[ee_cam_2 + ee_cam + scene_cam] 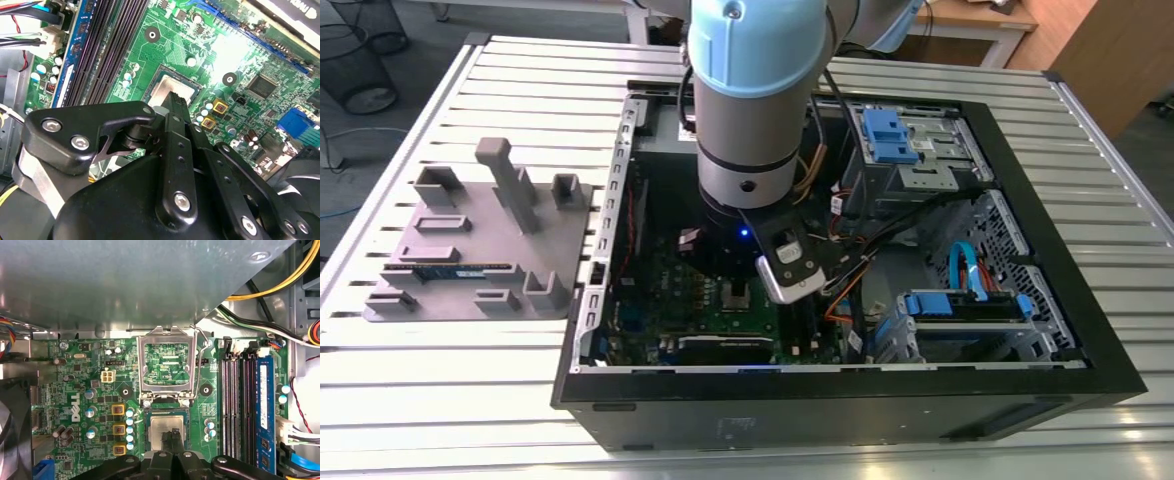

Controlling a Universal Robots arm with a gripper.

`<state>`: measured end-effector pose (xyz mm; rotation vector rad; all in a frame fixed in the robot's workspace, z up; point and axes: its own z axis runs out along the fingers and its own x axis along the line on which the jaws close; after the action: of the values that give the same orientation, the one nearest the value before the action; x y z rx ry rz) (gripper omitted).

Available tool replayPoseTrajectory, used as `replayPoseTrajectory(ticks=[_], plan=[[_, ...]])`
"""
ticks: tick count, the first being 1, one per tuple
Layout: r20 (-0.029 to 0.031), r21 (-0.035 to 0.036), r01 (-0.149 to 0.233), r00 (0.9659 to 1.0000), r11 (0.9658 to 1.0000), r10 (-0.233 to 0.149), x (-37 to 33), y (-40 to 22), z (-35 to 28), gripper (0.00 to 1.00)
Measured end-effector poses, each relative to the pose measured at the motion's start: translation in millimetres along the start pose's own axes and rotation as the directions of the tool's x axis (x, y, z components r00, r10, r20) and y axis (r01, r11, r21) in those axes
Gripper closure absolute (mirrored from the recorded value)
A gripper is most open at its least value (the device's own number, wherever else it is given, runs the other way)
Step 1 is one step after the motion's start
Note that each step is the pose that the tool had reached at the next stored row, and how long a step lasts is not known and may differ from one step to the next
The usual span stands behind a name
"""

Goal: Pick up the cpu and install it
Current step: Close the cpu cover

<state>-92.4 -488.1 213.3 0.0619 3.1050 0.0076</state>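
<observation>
Cpu [157, 425] lies socketed under the closed-together hand [173, 433], open load frame [142, 365] and memory slots [234, 405] just beside.

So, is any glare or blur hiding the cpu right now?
Second wrist view: glare whitens the motherboard beside the cpu, but the cpu itself reads clearly. First wrist view: even light, cpu sharp, the near grey panel out of focus.

Workshop: slatted aluminium bench [454, 400], open computer case [854, 385], grey fixture tray [554, 250]
</observation>
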Motion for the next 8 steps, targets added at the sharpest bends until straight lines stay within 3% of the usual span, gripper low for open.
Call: replayPoseTrajectory(ticks=[8], plan=[[-0.0002, 0.0004, -0.001, 1.0, 1.0, 0.001, 0.0, 0.0, -1.0, 0.89]])
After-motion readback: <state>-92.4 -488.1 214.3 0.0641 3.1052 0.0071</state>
